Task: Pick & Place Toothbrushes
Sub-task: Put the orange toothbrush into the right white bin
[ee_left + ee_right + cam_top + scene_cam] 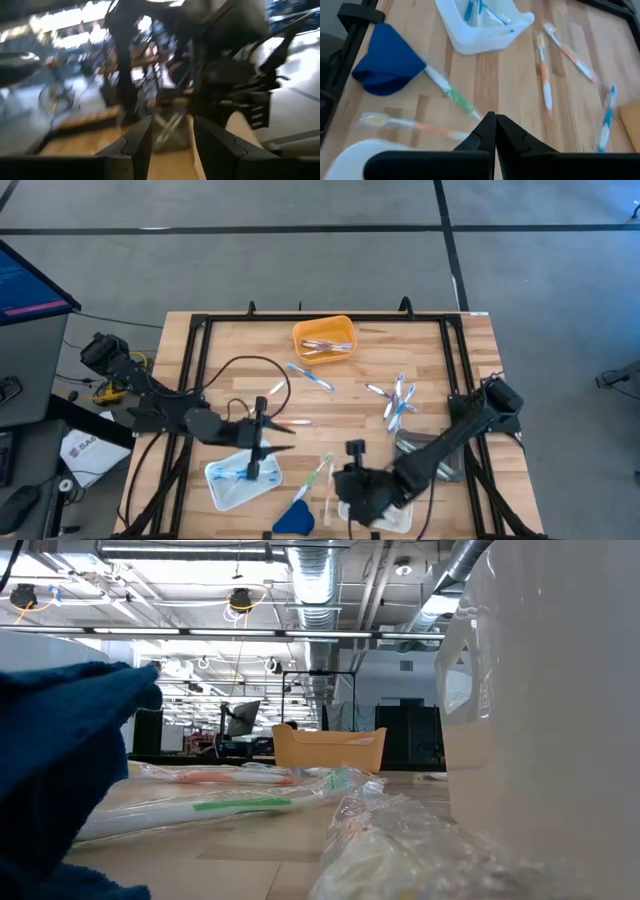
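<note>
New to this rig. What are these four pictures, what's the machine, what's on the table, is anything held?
Two dark robot arms work at a wooden table. One camera looks straight down, one sits at table height, and one rides on each wrist.

On the table lie an orange tray, a white tray holding blue toothbrushes, loose toothbrushes and a blue cloth.

The left gripper hangs over the white tray, fingers apart; whether it grips anything is unclear. The right gripper is shut and empty, above a green toothbrush.
</note>
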Tool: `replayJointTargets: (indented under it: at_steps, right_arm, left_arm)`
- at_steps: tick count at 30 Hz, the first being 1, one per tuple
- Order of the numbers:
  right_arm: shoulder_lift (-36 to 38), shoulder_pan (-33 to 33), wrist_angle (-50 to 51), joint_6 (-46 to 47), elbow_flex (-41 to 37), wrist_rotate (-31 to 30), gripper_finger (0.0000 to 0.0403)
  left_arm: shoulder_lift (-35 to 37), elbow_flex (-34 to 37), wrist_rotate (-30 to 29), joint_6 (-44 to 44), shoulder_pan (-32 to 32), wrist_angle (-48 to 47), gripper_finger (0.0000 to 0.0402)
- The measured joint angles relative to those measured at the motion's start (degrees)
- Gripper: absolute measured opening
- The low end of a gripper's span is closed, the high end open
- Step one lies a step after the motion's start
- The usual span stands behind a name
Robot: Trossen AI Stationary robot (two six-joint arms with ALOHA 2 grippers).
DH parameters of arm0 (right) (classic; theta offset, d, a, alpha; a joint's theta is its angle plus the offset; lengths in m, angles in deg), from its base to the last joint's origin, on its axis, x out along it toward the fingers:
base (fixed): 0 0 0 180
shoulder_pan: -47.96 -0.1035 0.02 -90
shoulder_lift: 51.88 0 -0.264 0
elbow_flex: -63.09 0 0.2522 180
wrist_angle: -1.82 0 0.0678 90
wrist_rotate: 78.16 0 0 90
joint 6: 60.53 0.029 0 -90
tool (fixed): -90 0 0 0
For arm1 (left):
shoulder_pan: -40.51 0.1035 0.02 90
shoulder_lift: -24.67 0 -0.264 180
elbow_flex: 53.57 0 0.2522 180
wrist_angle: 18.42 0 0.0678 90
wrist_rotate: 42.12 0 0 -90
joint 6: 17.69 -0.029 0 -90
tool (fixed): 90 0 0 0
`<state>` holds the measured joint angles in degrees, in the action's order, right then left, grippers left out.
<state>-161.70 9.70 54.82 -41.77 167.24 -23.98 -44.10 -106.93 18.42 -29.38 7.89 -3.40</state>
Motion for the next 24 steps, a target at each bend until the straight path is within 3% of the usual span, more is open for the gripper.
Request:
replayJointTargets:
  at_steps: [6, 16, 19, 24]
  right_arm:
    - [1.6, 5.45, -7.58, -12.45, 0.07, 12.62, 0.0]
    - [5.14, 10.21, -10.67, -21.41, -0.23, 12.51, 0.0]
    - [8.31, 11.36, -15.04, -22.39, -5.38, 12.01, 0.0]
    - [20.19, 14.38, -27.82, -21.25, -22.64, 12.37, 0.0]
  left_arm:
    - [-0.02, -0.01, -2.22, 8.8, 3.63, -9.36, 0.0136]
    - [-0.04, -0.01, -2.24, 11.3, 9.53, -13.59, 0.0136]
    - [0.09, 0.0, -2.27, 6.21, 11.69, -13.43, 0.0136]
    - [0.09, -0.01, -2.34, 3.06, 13.92, -13.47, 0.0136]
